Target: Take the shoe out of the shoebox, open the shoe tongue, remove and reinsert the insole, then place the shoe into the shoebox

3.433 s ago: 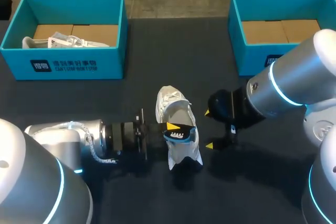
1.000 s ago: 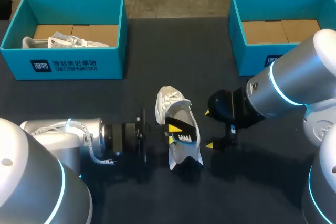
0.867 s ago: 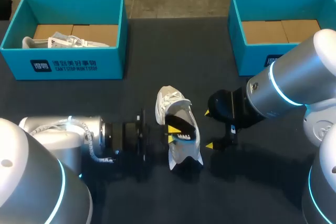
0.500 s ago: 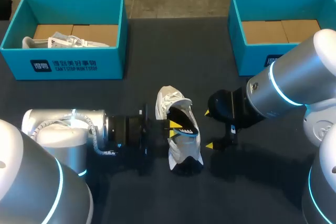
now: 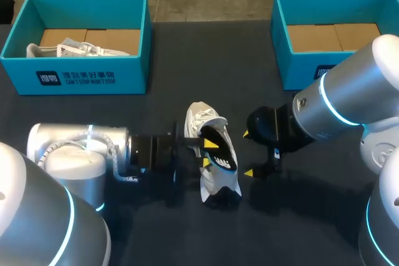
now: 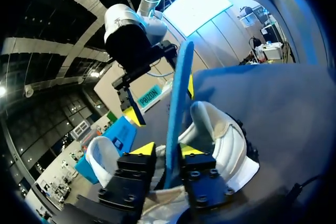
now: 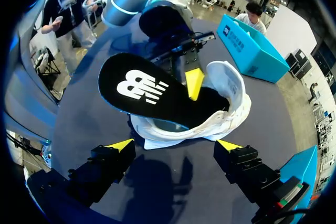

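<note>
Shoe lies mid-frame on the worktop. Left end effector pinches the insole, one end inside the shoe. Right end effector, spread, sits just right of the shoe.

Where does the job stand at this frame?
Done: the shoe is out on the table, mouth open. In hand: the left gripper is shut on the insole, one end inside the shoe; whether it is coming out or going in cannot be told. The right gripper hangs open beside the shoe. Left: seat the insole, then put the shoe into a shoebox.
</note>
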Available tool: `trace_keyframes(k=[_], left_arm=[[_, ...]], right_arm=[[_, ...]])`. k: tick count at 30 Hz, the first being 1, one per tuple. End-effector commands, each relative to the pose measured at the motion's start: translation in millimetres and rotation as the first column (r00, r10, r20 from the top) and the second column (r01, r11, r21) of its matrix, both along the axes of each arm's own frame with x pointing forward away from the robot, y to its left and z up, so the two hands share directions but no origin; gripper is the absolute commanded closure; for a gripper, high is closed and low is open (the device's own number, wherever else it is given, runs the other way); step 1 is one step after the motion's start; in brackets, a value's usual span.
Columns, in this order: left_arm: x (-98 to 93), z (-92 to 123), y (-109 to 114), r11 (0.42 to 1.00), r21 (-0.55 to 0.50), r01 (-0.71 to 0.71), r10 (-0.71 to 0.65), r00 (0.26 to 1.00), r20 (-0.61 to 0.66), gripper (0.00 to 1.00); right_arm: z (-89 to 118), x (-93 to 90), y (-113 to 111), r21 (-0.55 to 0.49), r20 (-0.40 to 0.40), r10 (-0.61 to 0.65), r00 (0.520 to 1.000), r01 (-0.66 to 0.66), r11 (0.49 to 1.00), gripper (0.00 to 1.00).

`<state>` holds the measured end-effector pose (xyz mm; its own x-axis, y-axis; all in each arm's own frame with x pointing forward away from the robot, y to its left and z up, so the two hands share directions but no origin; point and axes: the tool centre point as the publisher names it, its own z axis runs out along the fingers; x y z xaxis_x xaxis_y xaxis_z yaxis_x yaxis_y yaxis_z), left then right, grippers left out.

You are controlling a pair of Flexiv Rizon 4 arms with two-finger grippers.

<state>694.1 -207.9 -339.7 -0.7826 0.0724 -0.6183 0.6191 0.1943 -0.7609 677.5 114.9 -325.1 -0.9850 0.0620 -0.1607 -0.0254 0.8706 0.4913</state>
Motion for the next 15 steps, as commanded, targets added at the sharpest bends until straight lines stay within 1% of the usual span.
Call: trace_keyframes(k=[1, 3, 7, 9, 10, 11, 12, 15], left_arm=[[-5.8, 9.2, 3.6, 1.0, -0.01, 0.004, -0.004, 1.0, 0.004, 0.6], [-10.9, 13.9, 1.8, 1.0, -0.02, 0.014, -0.014, 1.0, 0.007, 0.64], [-19.5, 15.9, -0.8, 0.999, -0.018, 0.034, -0.034, 0.999, 0.001, 0.66], [-22.9, 15.4, -1.8, 0.999, -0.018, 0.041, -0.041, 0.999, -0.003, 0.69], [-23.8, 14.9, -2.4, 0.999, -0.017, 0.046, -0.046, 0.999, -0.005, 0.74], [-24.6, 14.0, -3.1, 0.999, -0.016, 0.049, -0.049, 0.999, -0.007, 0.89], [-24.8, 12.7, -3.9, 0.998, -0.013, 0.054, -0.054, 0.999, -0.009, 1.0], [-23.9, 8.6, -5.4, 0.998, -0.002, 0.059, -0.059, 0.998, -0.007, 1.0]], right_arm=[[-1.1, -0.8, 0.4, 0.001, 0.002, -0.001, 1.0, 0.001, 1.0, 0.0], [-1.1, -0.8, 0.4, 0.001, 0.002, -0.001, 1.0, 0.001, 1.0, 0.0], [-1.1, -0.8, 0.4, 0.001, 0.002, -0.001, 1.0, 0.001, 1.0, 0.0], [-1.1, -0.8, 0.4, 0.001, 0.002, -0.001, 1.0, 0.001, 1.0, 0.0], [-1.1, -0.8, 0.4, 0.001, 0.002, -0.001, 1.0, 0.001, 1.0, 0.0], [-1.1, -0.8, 0.4, 0.001, 0.002, -0.001, 1.0, 0.001, 1.0, 0.0], [-1.1, -0.8, 0.4, 0.001, 0.002, -0.001, 1.0, 0.001, 1.0, 0.0], [-1.1, -0.8, 0.4, 0.001, 0.002, -0.001, 1.0, 0.001, 1.0, 0.0]])
